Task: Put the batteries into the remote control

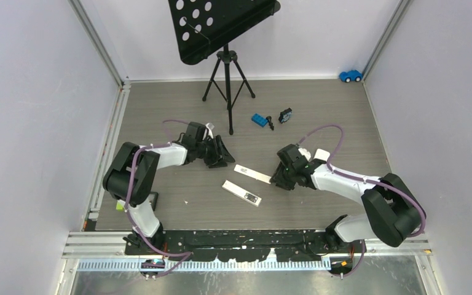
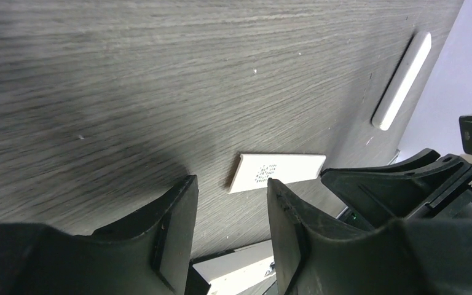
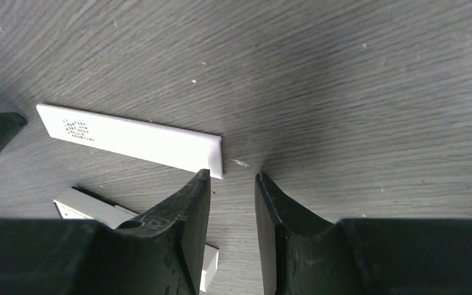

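The white remote control point(image 1: 241, 192) lies on the grey table with its back compartment open. It shows at the bottom of the left wrist view point(image 2: 239, 270) and behind my finger in the right wrist view point(image 3: 89, 208). Its flat white cover point(image 1: 252, 173) lies just beyond it, between my grippers point(image 2: 276, 172) point(image 3: 129, 138). My left gripper point(image 1: 220, 156) point(image 2: 230, 183) is open and empty, low over the table left of the cover. My right gripper point(image 1: 278, 178) point(image 3: 232, 177) is open and empty at the cover's right end. No batteries show clearly.
A blue toy brick point(image 1: 259, 120), a small dark piece point(image 1: 270, 122) and a black-and-blue block point(image 1: 285, 115) lie at the back. A black tripod stand point(image 1: 227, 80) rises behind the left arm. A blue toy car point(image 1: 350, 75) sits in the far right corner.
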Robot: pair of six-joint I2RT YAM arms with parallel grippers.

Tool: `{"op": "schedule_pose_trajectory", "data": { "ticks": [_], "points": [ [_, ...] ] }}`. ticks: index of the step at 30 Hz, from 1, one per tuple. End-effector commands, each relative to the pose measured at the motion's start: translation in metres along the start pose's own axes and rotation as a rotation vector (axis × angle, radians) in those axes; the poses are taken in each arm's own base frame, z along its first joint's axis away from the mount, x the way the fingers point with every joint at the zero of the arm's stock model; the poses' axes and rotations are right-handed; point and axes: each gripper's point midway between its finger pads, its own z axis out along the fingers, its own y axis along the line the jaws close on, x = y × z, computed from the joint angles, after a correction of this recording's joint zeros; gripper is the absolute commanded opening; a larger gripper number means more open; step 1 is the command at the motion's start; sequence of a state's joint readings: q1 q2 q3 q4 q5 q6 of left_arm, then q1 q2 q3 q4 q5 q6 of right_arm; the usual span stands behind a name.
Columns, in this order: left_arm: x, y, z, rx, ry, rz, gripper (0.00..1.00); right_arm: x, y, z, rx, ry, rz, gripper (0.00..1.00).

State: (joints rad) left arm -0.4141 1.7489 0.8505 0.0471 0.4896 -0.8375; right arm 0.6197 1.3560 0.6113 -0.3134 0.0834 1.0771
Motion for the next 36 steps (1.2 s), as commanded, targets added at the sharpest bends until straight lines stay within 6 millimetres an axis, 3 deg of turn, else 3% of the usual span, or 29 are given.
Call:
{"op": "schedule_pose_trajectory", "data": {
  "ticks": [1, 8, 14, 23, 36],
  "points": [
    [0.006, -0.013, 0.008, 0.046, 0.044, 0.005, 0.45, -0.012, 0.009, 0.009, -0.011, -0.05, 0.034, 0.38],
    [0.02, -0.013, 0.017, 0.07, 0.098, -0.025, 0.35, -0.008, 0.011, 0.016, -0.025, -0.033, 0.041, 0.37],
    [0.03, -0.03, 0.013, 0.162, 0.146, -0.055, 0.28, -0.004, 0.022, 0.015, -0.082, -0.003, 0.031, 0.34],
    [0.039, -0.042, -0.01, 0.195, 0.149, -0.05, 0.22, -0.006, 0.037, -0.001, -0.16, -0.006, 0.01, 0.33],
    [0.07, -0.039, -0.041, 0.128, 0.155, -0.013, 0.2, 0.016, 0.057, -0.027, -0.267, 0.066, -0.077, 0.31]
  ]
}}
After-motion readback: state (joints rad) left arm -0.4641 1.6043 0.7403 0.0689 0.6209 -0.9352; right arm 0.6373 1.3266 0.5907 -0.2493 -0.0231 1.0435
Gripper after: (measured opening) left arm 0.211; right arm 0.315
